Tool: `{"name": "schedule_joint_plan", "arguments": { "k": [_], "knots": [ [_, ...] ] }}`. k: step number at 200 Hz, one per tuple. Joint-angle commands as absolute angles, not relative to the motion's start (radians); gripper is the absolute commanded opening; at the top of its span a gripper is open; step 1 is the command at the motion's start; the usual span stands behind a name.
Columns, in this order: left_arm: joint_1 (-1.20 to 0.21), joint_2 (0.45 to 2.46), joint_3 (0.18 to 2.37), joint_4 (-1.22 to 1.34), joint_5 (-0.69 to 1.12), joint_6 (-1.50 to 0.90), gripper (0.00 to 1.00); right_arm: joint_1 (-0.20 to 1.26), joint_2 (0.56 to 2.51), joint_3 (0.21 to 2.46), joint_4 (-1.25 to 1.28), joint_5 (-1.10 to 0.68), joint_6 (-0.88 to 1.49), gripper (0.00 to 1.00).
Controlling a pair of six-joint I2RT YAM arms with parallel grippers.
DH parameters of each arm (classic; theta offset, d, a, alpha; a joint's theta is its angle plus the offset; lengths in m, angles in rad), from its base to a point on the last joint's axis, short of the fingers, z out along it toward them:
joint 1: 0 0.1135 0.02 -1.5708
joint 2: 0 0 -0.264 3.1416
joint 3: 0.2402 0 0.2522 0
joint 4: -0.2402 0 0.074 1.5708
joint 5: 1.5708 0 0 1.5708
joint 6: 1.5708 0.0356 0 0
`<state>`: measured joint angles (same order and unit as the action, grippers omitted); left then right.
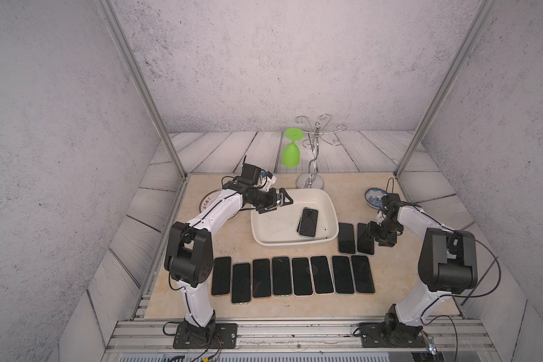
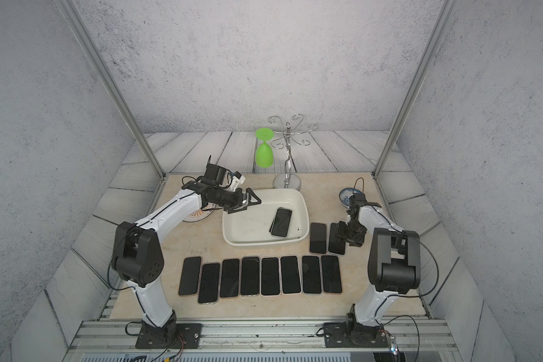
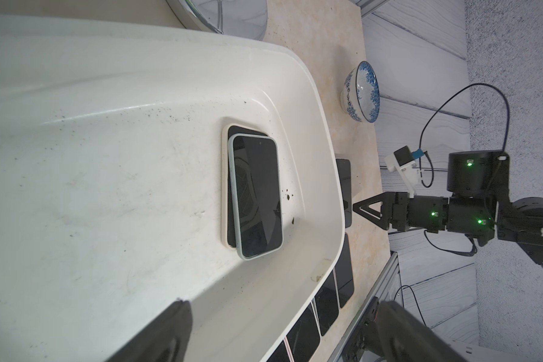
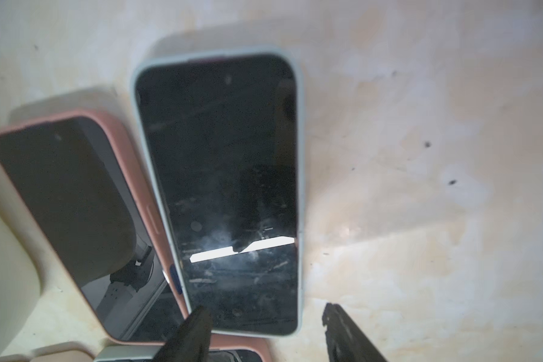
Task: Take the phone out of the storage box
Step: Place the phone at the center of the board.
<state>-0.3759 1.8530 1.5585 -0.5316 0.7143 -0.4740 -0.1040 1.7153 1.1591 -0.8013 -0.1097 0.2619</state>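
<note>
- The storage box (image 1: 290, 243) holds two stacked phones: blue-cased phone (image 3: 257, 194) on cream-cased phone (image 3: 224, 188).
- Left gripper (image 1: 276, 203) spread wide over its rim; right gripper (image 4: 265, 313) parted, holding nothing.

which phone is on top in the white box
The pale-blue-cased phone, screen up, in the storage box: it lies on a cream-cased phone, the only other one inside.

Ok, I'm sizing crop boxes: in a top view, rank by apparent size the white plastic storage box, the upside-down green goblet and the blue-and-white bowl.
1. White plastic storage box
2. Upside-down green goblet
3. Blue-and-white bowl, partly hidden behind the right arm, so unsure
</note>
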Motion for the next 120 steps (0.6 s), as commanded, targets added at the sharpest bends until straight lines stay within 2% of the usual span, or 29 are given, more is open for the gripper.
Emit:
{"name": "schedule_joint_plan", "arguments": {
  "k": [1,9,37,87,120],
  "knots": [
    [-0.365,1.864,1.562,-0.548,0.704,-0.454,0.98,-0.140,1.684,1.191,-0.822,-0.081,0.285,0.58],
    [-0.362,1.863,1.559,-0.549,0.701,-0.454,0.98,-0.147,1.701,1.203,-0.826,-0.062,0.291,0.51],
    [-0.353,1.858,1.555,-0.555,0.704,-0.453,0.98,-0.151,1.810,1.267,-0.840,0.011,0.305,0.00],
    [-0.342,1.829,1.538,-0.585,0.701,-0.433,0.98,-0.152,1.965,1.370,-0.849,0.040,0.293,0.00],
    [-0.336,1.819,1.527,-0.581,0.699,-0.433,0.99,-0.149,1.992,1.376,-0.809,-0.055,0.279,0.00]
  ]
}}
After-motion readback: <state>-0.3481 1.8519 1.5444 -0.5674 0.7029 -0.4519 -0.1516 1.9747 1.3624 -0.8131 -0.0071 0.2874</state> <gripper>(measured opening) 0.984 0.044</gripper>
